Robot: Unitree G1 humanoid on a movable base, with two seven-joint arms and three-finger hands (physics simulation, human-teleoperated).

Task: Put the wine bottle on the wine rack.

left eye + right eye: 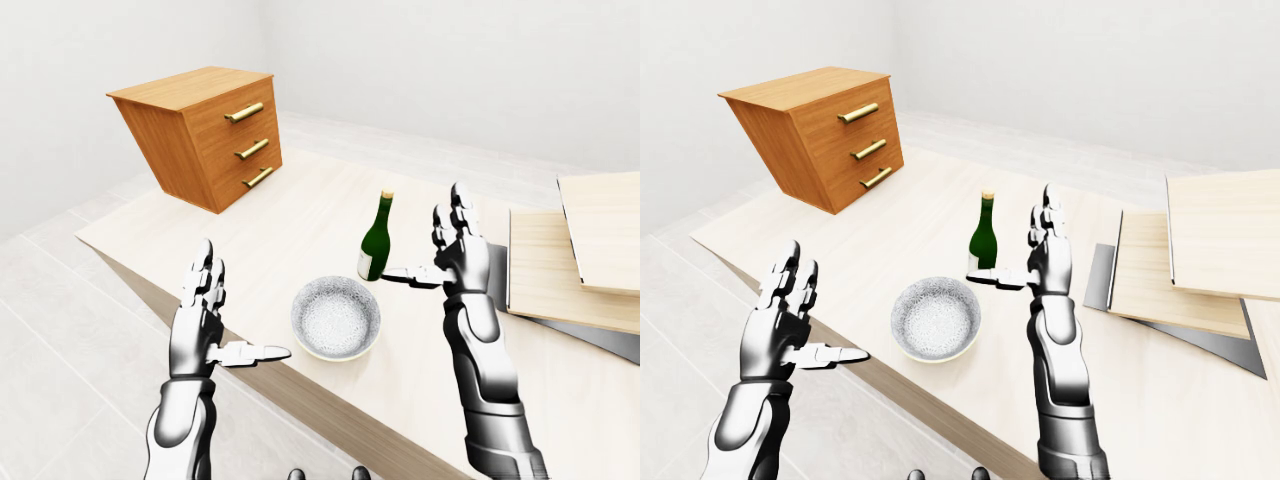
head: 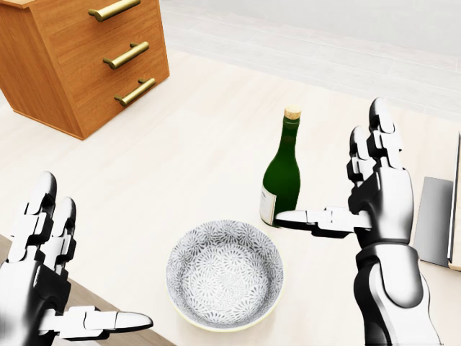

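A green wine bottle [image 2: 282, 171] with a tan cork and a white label stands upright on the pale wooden table [image 2: 194, 144], in the middle of the head view. My right hand [image 2: 338, 194] is open just right of the bottle, palm toward it, thumb reaching toward its base; whether it touches I cannot tell. My left hand [image 2: 65, 288] is open and empty at the lower left, by the table's near edge. The wine rack is the light wooden panelled stand at the right.
A patterned white bowl [image 2: 225, 274] sits on the table just below the bottle. A wooden drawer cabinet [image 1: 205, 130] with three brass handles stands at the upper left. The wine rack's light wooden panels [image 1: 585, 260] on a grey base lie at the right.
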